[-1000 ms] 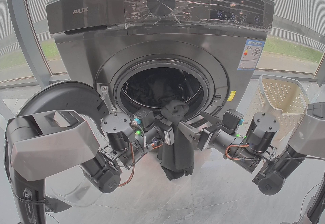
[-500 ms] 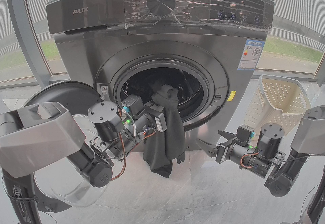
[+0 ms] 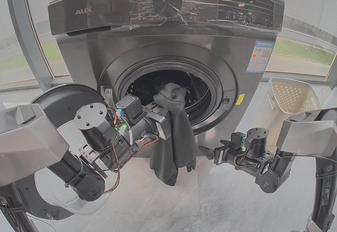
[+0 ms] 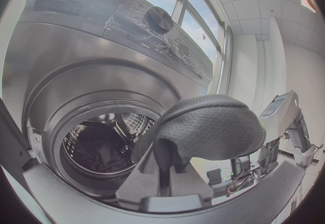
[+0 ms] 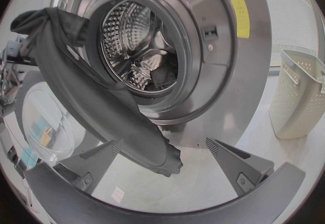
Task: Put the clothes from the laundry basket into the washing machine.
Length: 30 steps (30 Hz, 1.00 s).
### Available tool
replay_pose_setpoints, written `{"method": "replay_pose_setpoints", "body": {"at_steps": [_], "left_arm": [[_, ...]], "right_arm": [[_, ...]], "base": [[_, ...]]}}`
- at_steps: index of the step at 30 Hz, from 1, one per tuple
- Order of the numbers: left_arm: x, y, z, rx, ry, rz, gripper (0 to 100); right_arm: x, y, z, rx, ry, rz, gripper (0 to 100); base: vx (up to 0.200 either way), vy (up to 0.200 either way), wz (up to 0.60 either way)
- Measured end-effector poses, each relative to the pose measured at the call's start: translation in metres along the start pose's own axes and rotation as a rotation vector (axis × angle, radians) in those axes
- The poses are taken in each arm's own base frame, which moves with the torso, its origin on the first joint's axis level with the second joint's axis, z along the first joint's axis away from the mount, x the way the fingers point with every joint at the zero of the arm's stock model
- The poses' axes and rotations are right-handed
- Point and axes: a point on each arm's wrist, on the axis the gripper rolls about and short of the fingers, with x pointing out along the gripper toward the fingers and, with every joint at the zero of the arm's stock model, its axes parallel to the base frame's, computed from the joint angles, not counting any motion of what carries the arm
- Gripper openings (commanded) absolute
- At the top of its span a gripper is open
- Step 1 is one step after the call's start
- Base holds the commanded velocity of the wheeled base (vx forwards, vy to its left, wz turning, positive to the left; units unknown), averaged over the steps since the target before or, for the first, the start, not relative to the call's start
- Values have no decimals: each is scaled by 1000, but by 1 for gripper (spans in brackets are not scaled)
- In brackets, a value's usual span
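One claw (image 3: 165, 112) high with dark garment (image 3: 176, 138)

The washing machine (image 3: 105, 50) stands before me, its door (image 3: 66, 99) swung open to my left. The laundry basket (image 3: 291, 99) sits on the floor (image 3: 210, 194) just right of the machine. A garment (image 3: 175, 138) is clamped in my left jaws, its top at the mouth of the drum (image 3: 147, 82), the rest hanging down in front of the machine, above the floor. More clothes (image 4: 91, 153) lie inside the drum. My right jaws sit lower, right of the garment and apart from it.
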Motion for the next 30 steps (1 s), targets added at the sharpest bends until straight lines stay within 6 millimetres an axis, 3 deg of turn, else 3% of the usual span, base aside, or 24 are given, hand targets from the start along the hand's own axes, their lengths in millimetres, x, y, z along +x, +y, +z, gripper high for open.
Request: {"method": "replay_pose_setpoints", "body": {"at_steps": [10,30], "left_arm": [[-9,-4,7,-3,0,-6,0],[-10,-4,7,-4,2,-6,0]], "right_arm": [[27,4,-14,-8,37,15,100],[21,65,-34,-52,33,217,100]], "base": [[0,0,0],[0,0,0]]}}
